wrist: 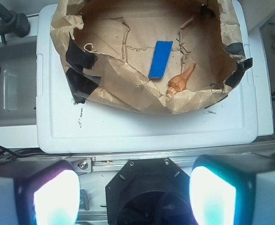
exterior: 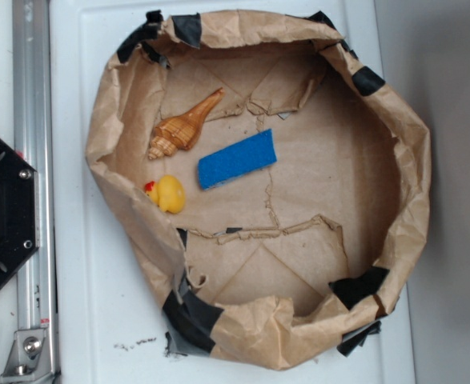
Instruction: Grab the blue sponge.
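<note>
Blue sponge [exterior: 237, 159] lies flat beside the seashell [exterior: 183, 126]; hand [wrist: 134, 191] spread wide, empty.

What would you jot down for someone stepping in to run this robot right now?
Gripper: open, empty, back near the robot's base, well away from the paper bin.
Sponge: lying flat on the bin floor, beside the shell; the duck sits just off one of its ends.
Done: nothing yet; the sponge is untouched.
Left: move over the bin, come down on the sponge, close on it and lift. Keep clear of the shell.
</note>
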`<state>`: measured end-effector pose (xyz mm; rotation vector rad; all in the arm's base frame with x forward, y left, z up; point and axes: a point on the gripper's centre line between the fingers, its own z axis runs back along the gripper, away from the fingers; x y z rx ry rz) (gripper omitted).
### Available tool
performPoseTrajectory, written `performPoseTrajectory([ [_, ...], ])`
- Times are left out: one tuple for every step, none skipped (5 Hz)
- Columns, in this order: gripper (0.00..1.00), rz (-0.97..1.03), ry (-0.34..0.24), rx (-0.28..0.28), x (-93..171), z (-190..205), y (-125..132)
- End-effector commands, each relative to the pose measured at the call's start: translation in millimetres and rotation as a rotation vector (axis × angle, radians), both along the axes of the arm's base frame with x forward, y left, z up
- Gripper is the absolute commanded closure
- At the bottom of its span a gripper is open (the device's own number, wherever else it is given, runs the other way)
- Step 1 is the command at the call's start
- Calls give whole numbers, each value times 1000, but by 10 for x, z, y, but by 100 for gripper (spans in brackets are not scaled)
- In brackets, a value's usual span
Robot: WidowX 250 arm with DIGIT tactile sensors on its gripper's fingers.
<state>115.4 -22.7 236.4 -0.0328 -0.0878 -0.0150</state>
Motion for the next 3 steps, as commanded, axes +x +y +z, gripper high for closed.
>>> performPoseTrajectory([
  [0, 0, 0, 0, 0, 0, 0],
  [0, 44, -62, 103, 500, -244, 184],
  [0, 172, -16, -39, 968, -686, 397],
])
